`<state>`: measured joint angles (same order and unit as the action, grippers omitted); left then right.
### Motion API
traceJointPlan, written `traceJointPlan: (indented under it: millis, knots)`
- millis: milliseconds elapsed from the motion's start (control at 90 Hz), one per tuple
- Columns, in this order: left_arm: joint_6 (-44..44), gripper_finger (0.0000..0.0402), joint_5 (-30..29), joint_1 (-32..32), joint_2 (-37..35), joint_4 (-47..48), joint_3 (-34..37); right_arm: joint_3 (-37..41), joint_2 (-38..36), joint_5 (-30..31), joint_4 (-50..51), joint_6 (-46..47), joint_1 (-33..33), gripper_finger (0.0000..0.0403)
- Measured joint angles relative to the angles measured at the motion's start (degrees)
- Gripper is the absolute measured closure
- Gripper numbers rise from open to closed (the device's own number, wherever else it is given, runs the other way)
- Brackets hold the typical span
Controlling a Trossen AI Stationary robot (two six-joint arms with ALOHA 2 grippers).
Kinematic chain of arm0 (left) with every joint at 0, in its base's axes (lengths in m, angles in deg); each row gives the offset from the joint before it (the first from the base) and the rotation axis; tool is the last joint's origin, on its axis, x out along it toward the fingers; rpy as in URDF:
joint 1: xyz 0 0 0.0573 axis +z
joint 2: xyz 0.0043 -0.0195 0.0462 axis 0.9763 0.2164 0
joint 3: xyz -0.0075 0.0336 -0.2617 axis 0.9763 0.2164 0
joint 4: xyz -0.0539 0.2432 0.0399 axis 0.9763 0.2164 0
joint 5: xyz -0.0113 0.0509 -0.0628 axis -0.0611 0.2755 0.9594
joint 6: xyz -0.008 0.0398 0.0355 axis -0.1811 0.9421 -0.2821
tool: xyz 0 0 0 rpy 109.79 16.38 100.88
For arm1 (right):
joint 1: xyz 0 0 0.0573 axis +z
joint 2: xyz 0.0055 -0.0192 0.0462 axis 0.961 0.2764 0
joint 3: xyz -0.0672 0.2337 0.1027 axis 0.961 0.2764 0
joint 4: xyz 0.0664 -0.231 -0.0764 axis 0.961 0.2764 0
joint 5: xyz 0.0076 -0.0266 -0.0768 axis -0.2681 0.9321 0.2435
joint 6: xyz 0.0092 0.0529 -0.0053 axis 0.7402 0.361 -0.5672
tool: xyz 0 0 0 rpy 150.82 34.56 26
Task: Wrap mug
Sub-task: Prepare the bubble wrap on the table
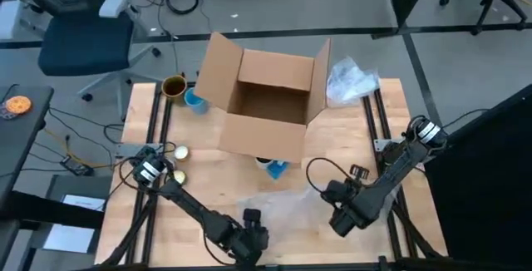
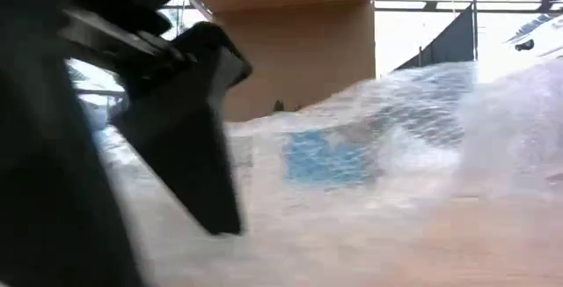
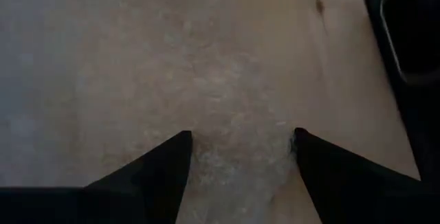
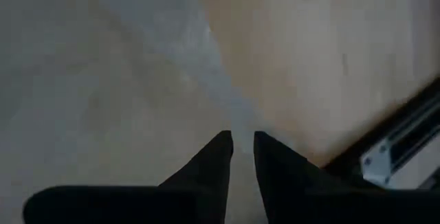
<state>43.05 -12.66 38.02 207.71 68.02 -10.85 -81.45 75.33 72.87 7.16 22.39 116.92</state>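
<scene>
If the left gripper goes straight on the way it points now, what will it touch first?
Most likely the bubble wrap sheet: the left gripper points down at it with fingers open, and nothing shows between them. Depth is unclear.

An open cardboard box (image 1: 268, 105) stands mid-table. Left of the box sit a brown cup (image 1: 174, 86) and a small blue cup (image 1: 195, 101); an office chair (image 1: 79, 34) is beyond.

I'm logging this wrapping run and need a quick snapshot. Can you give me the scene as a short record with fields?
wrap sheet: bubble wrap flat on the table's near side
mug: blue mug at the wrap's far edge, just before the open cardboard box
left hand: open, low over the wrap
right hand: nearly shut at the wrap's edge
wrapping: not yet done
</scene>
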Motion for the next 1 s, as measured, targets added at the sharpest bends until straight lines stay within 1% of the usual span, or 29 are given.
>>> traceJointPlan:
  millis: [144,278,422,511,578,678,744,800,911,956,1000]
  knots:
    - [-2.28,0.0159,-0.53,-1.43,-3.08,8.42,0.21,0.05,0.02,2.68,-6.76,-6.8,-1.79,0.036]
    - [-4.55,0.0159,-1.12,-3.4,-6.51,16.68,0.77,0.07,0.02,6.6,-10.65,-10.5,-3.53,0.036]
    - [-10.88,0.0159,-0.94,-6.11,-10.32,26.53,0.78,0.07,0.02,13.4,-10.07,-11.21,-5.53,0.0364]
    - [-15.47,0.0159,-1.48,-8.1,-11.58,33.16,0.7,0.07,0.03,16.46,-9.2,-11.21,-6.96,0.0368]
    - [-18.47,0.0159,-1.51,-9.51,-11.76,35.98,0.74,0.07,0.04,17.64,-8.39,-11.28,-8.02,0.0372]
    - [-21.57,0.0159,-2.21,-10.87,-13.14,37.34,0.68,0.07,0.04,16.92,-6.46,-12.3,-9.34,0.0377]
    - [-21.81,0.0159,-5.12,-11.11,-14.23,37.18,0.5,0.07,-0.07,13.5,-5.41,-12.92,-10.52,0.038]
    - [-21.5,0.0159,-10.03,-10.99,-14.75,37.17,0.08,0.07,-0.33,10.62,-4.67,-13.86,-11.56,0.0381]
    - [-18.99,0.0159,-21.24,-9.89,-15.86,36.69,-1.13,0.07,-1.43,9.48,-2.45,-14.16,-12.69,0.0381]
    - [-17.9,0.0159,-23.82,-9.08,-15.91,36.08,-1.26,0.07,-1.99,8.82,-1.93,-14.17,-12.84,0.0381]
    - [-17.01,0.0159,-24.64,-8.11,-15.76,34.88,-1.18,0.07,-2.66,8.31,-1.94,-14.16,-12.79,0.0381]
